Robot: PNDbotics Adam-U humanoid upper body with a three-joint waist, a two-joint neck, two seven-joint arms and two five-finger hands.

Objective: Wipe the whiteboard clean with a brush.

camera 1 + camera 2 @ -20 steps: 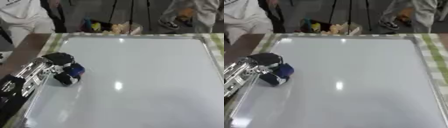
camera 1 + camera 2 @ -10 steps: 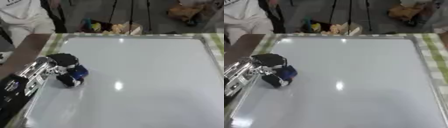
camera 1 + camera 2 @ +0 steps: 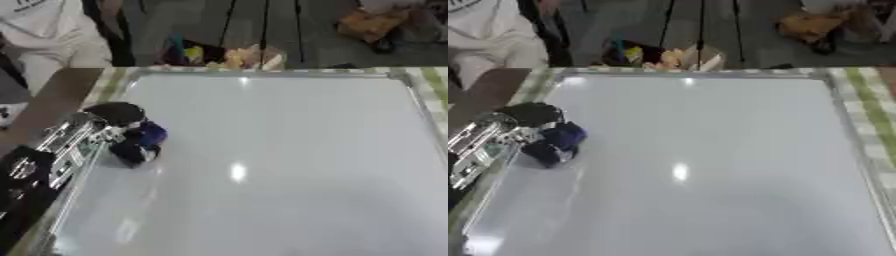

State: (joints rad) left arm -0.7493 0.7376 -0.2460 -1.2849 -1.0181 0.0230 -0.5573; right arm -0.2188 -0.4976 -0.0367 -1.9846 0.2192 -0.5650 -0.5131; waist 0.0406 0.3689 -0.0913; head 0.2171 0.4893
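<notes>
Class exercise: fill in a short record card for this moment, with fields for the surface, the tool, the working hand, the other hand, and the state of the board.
surface: whiteboard lying flat, silver frame, green checked cloth along its edges
tool: blue brush, down on the board near its left edge
working hand: left hand, fingers curled round the brush
other hand: right hand not in view
board state: no marks visible; one bright glare spot near the middle

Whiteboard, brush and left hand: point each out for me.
whiteboard (image 3: 289,165), left eye view, bare middle of its surface.
brush (image 3: 144,140), left eye view, its blue body.
left hand (image 3: 112,114), left eye view, black back of the hand above the brush.
</notes>
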